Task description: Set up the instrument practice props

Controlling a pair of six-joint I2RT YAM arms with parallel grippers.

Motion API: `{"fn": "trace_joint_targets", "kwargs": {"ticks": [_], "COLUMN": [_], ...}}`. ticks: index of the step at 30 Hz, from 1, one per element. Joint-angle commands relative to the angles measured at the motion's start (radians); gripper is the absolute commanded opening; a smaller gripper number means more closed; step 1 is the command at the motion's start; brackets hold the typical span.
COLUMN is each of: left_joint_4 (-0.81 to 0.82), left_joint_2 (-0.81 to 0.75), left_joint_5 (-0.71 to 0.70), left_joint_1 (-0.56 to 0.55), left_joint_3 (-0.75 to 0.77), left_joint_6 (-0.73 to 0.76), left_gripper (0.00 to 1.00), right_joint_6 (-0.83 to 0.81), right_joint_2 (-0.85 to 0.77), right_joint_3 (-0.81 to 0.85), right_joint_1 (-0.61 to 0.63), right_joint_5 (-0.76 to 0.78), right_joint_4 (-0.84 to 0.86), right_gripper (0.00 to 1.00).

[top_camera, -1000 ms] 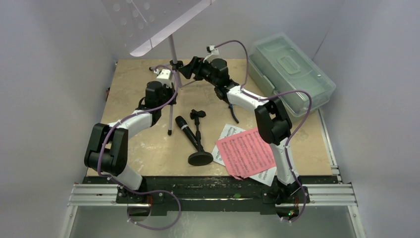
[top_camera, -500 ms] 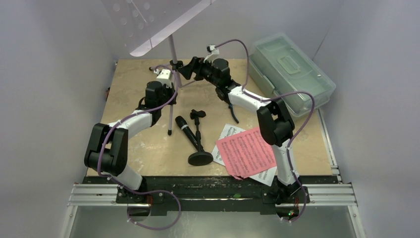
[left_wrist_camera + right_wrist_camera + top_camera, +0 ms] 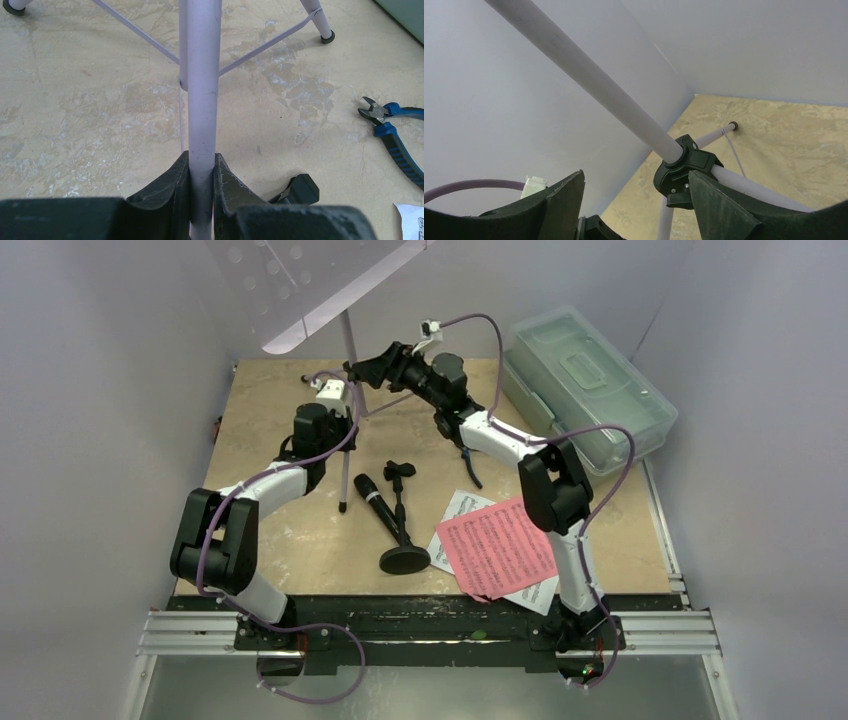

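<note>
**Top external view.** The lavender music stand (image 3: 347,340) stands on its tripod legs at the far left of the counter (image 3: 270,530). Its hole-punched tray (image 3: 300,285) is tilted high above the far edge. The left hand (image 3: 346,412) meets the stand's front leg low down. The right hand (image 3: 360,368) meets the pole higher up, at a black collar. The microphone (image 3: 374,504) lies flat at mid-counter. The mic stand (image 3: 403,540) lies on its side just beside it, round base toward the near edge. The music sheets (image 3: 497,545) lie near the right arm's base, a pink sheet on top of white ones. The blue-handled pliers (image 3: 470,470) lie partly under the right arm. A clear lidded plastic box (image 3: 585,390) sits at the far right.

**Left wrist view.** The left hand (image 3: 202,187) is clamped narrowly on the stand's front leg, with both fingers (image 3: 167,187) pressed against its sides. Two stand legs and their thin braces spread toward rubber feet on the counter (image 3: 75,125). The pliers (image 3: 395,140) lie at the right edge. A corner of white sheet (image 3: 410,220) shows at lower right.

**Right wrist view.** The right hand (image 3: 636,200) is spread wide. The black collar (image 3: 686,165) lies between the fingers (image 3: 719,210), close to the right-side one. Contact cannot be told. The pole (image 3: 589,75) runs diagonally up to the left from the collar.
</note>
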Motion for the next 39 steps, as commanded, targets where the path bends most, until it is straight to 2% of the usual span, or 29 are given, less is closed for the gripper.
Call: {"fn": "trace_joint_targets", "kwargs": {"ticks": [1,10,13,16,21,25,32,39], "left_joint_4": [-0.115,-0.114,-0.113,-0.115,-0.118,-0.115,-0.116,-0.117], "left_joint_2": [0.001,0.005,0.011,0.012,0.009,0.013,0.024,0.022], "left_joint_5": [-0.002,0.002,0.004,0.001,-0.005,0.002,0.003,0.002], "left_joint_1": [0.001,0.001,0.001,0.002,0.002,0.001,0.002,0.001], "left_joint_3": [0.003,0.006,0.007,0.010,0.009,0.011,0.016,0.016], "left_joint_6": [-0.043,-0.044,-0.047,-0.044,-0.039,-0.043,-0.044,-0.044], "left_gripper": [0.00,0.00,0.00,0.00,0.00,0.00,0.00,0.00], "right_joint_6": [0.031,0.042,0.034,0.014,-0.078,-0.143,-0.208,-0.205], "right_joint_2": [0.051,0.074,0.076,0.073,0.032,-0.019,-0.079,-0.056], "right_joint_3": [0.074,0.067,0.066,0.065,0.041,0.006,-0.012,0.015], "right_joint_1": [0.006,0.008,0.010,0.010,0.015,0.019,0.039,0.048], "right_joint_5": [-0.033,-0.032,-0.032,-0.030,0.042,0.089,0.086,0.083], "right_joint_4": [0.028,0.030,0.019,0.012,-0.057,-0.089,-0.090,-0.085], "right_gripper": [0.79,0.74,0.71,0.62,0.76,0.82,0.79,0.74]}}
